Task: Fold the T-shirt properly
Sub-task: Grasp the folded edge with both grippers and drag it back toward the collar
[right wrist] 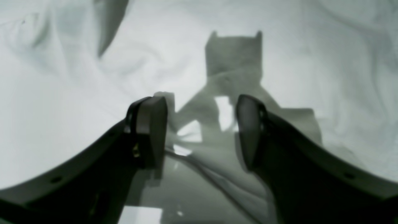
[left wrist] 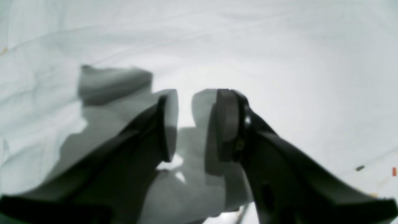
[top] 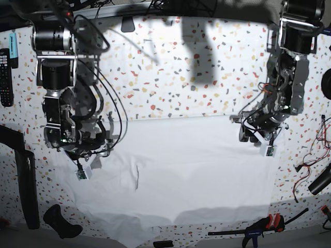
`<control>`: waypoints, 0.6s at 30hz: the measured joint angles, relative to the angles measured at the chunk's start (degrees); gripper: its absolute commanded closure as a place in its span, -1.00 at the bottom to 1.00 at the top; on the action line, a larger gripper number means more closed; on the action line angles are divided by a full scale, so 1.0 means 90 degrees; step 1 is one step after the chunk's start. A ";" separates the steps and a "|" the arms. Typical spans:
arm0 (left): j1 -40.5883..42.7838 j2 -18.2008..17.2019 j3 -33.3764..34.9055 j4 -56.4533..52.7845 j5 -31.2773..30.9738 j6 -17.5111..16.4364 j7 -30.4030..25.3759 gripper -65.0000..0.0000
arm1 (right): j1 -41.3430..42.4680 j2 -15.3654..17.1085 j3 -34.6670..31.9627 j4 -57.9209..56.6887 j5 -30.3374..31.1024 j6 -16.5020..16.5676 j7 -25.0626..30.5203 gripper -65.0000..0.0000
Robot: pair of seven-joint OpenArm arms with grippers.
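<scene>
Base view: shirt (top: 196, 160) lies spread flat on the tabletop (top: 207, 88); my left gripper (top: 257, 135) and right gripper (top: 85, 155) hover spread at its far corners, empty.

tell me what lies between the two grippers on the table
Between the left gripper and the right gripper lies only the T-shirt, spread white and wrinkled; the base view shows nothing else on that stretch.

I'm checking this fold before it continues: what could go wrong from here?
The right end effector is open above bunched folds of the T-shirt, so it may pinch several layers at once. The left end effector is open over smooth cloth, so it may slip off without catching anything. A wrinkle mid-shirt could get folded in.
</scene>
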 measured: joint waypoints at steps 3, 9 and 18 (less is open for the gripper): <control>0.0114 -0.0002 0.0000 0.0027 0.0046 -0.0002 -0.0058 0.38 | 0.0000 -0.0002 0.0000 0.0005 0.0401 0.0316 -0.0253 -0.10; 0.0267 -0.0019 -0.0002 0.0068 0.0107 0.0078 -0.0165 0.39 | -0.0090 0.0000 0.0000 0.0058 0.0653 0.0770 -0.0493 -0.10; 0.0763 -0.0066 -0.0036 0.0425 0.0461 0.0109 -0.0406 0.39 | -0.1005 0.0017 0.0005 0.0996 0.0656 0.0818 -0.0338 -0.10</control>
